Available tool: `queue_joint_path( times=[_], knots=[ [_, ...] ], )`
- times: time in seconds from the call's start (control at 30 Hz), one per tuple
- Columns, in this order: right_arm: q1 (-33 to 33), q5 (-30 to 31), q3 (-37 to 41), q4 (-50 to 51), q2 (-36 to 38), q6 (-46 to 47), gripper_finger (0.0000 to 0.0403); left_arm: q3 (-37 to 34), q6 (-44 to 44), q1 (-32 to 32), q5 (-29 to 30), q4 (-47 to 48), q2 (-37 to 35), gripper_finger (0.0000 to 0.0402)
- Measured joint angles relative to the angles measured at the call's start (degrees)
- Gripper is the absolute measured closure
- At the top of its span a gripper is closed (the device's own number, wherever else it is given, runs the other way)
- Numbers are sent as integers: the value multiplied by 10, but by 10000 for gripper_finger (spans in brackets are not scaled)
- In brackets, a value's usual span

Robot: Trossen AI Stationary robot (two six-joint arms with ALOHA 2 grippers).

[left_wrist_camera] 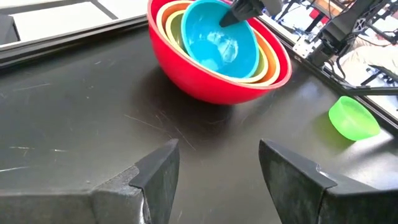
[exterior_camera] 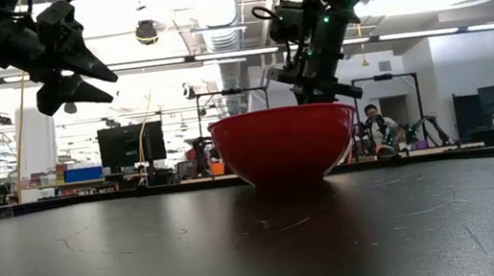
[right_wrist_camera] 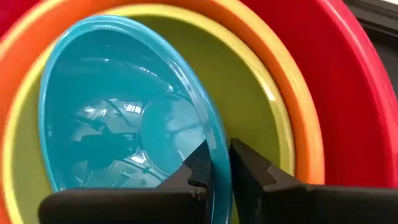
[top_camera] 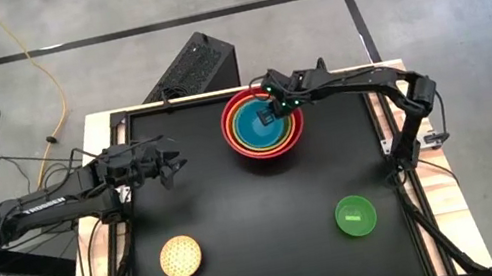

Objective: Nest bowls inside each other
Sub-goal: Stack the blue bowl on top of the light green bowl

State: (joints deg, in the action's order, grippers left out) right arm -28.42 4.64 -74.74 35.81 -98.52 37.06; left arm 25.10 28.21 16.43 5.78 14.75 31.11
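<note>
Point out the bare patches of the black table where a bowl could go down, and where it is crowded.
Free: the middle of the black table, between the stacked red bowl, the pale-yellow speckled bowl and the small green bowl; also the front strip between those two. Crowded: the stack, with the right gripper at the blue bowl's rim, and under the left gripper.
</note>
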Motion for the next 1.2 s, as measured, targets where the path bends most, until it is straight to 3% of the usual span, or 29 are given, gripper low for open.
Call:
queue_joint_path(
  times=[0.77,0.87,1.2],
  knots=[
    [5,0,-10,31,0,-27,332,0,-5,0,0,0,0,191],
    [5,-1,-24,30,1,-28,312,0,-5,0,0,0,0,191],
    [5,-6,-63,85,1,-42,191,0,-5,0,-6,0,0,191]
  ],
)
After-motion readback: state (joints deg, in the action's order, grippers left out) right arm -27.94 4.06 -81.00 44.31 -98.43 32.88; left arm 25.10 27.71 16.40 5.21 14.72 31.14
